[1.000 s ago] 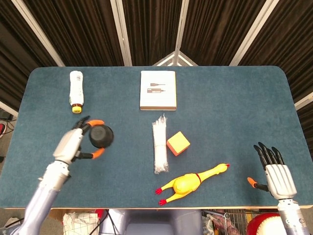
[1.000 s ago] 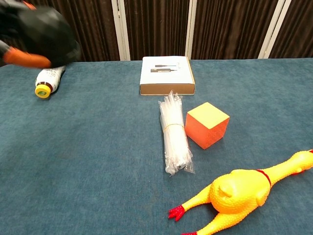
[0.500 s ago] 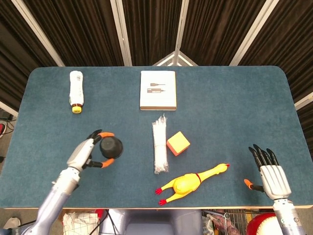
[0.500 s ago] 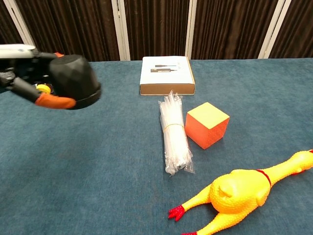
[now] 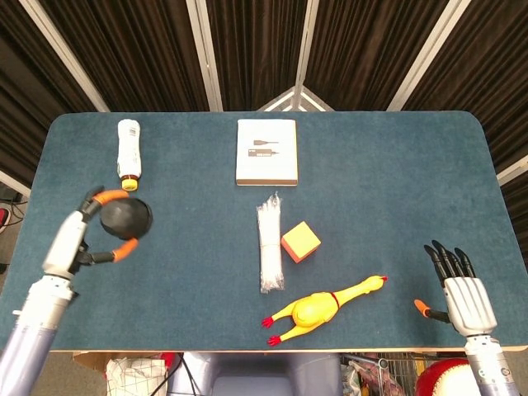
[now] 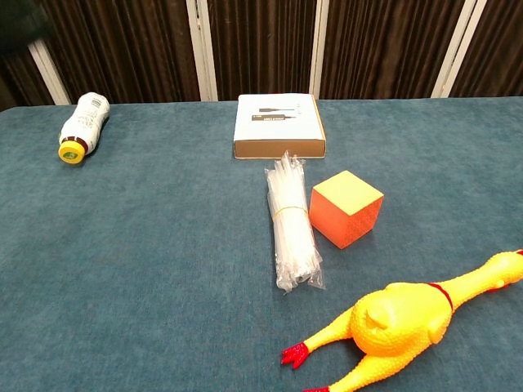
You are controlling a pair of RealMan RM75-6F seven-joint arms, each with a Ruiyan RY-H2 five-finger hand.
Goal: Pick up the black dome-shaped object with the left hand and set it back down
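In the head view, my left hand (image 5: 82, 235) grips the black dome-shaped object (image 5: 125, 219) between orange-tipped fingers, over the left part of the blue table (image 5: 388, 165). The dome shows its rounded side up and appears lifted off the cloth. In the chest view only a dark blur at the top left corner hints at the dome (image 6: 20, 24). My right hand (image 5: 460, 289) hangs open over the table's near right corner, holding nothing.
A white bottle with a yellow cap (image 5: 128, 153) lies just beyond the dome. A white box (image 5: 266, 152) sits at the back centre. A bundle of clear straws (image 5: 270, 243), an orange cube (image 5: 300, 242) and a yellow rubber chicken (image 5: 323, 307) lie in the middle.
My left hand carried the dome right and toward the near edge, then swung it back left and up, nearly out of the chest view. The right hand barely shifted.
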